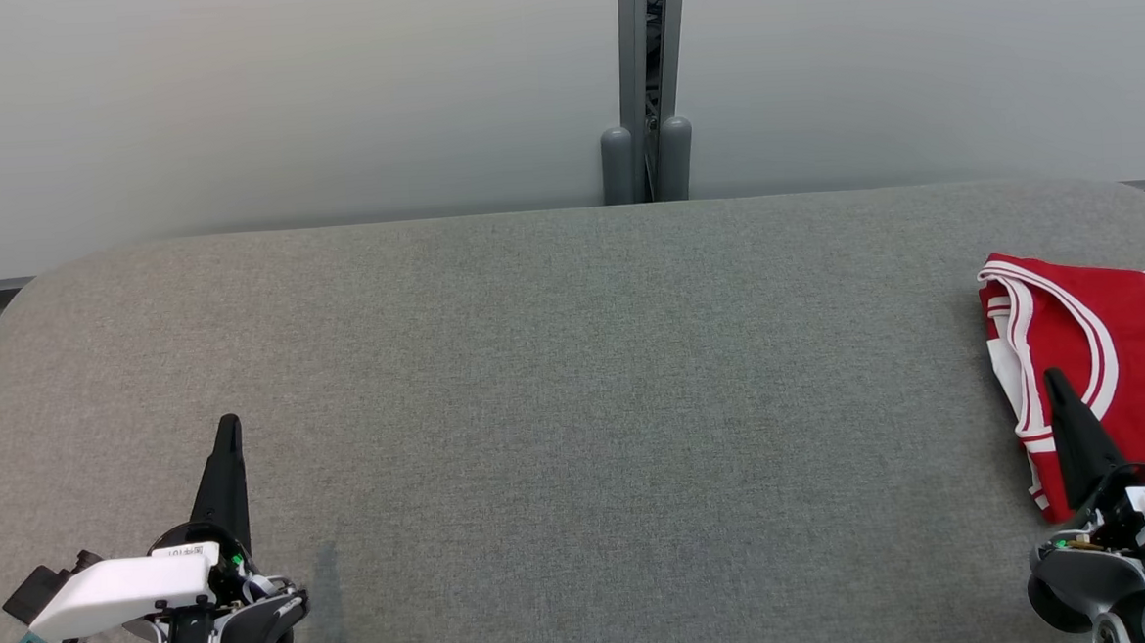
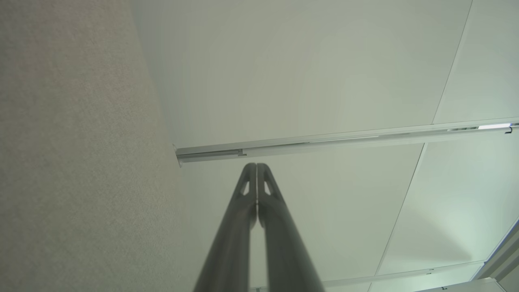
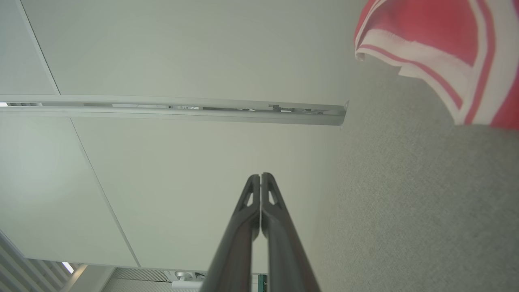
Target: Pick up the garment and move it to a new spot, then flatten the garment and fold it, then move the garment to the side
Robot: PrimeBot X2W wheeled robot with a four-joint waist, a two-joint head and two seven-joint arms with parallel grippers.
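Observation:
The garment point(image 1: 1133, 351) is a red jersey with white trim, folded and lying at the far right edge of the grey table point(image 1: 576, 380); part of it runs out of the head view. In the right wrist view the garment point(image 3: 442, 44) shows at the upper right. My right gripper point(image 1: 1056, 379) is shut, its tip over the jersey's near left edge; whether it touches the cloth I cannot tell. My left gripper point(image 1: 229, 424) is shut with nothing in it, at the table's near left. Both wrist views show the fingertips pressed together: left gripper point(image 2: 256, 165), right gripper point(image 3: 260, 175).
A pale wall stands behind the table, with a grey vertical post point(image 1: 653, 82) at its middle. The table's far corners are rounded. A horizontal rail point(image 2: 344, 142) crosses the wall in the wrist views.

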